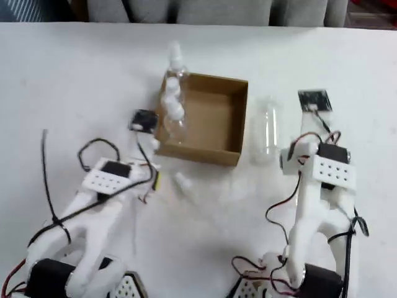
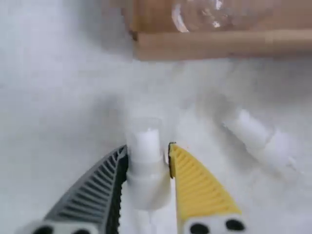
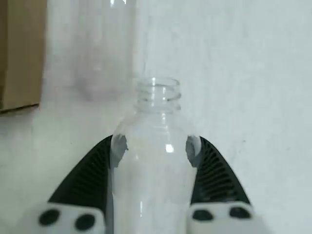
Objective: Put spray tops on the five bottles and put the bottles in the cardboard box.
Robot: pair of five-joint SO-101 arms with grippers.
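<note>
My left gripper [image 2: 148, 152] is shut on a white spray top [image 2: 145, 168], held upright just above the table a short way in front of the cardboard box [image 2: 219, 45]. In the high view this gripper [image 1: 154, 175] sits at the box's [image 1: 214, 149] near left corner. A second spray top [image 2: 258, 139] [image 1: 184, 182] lies loose on the table beside it. My right gripper [image 3: 155, 144] [image 1: 287, 159] is shut on a clear bottle [image 3: 152, 165] with an open threaded neck. Another clear bottle [image 1: 268, 127] [image 3: 105, 53] lies to the right of the box.
Capped bottles [image 1: 173, 105] lie inside the box along its left wall; one of them [image 2: 209, 14] shows over the far wall. The right half of the box floor [image 1: 217, 118] is bare. Loose cables trail around both arm bases.
</note>
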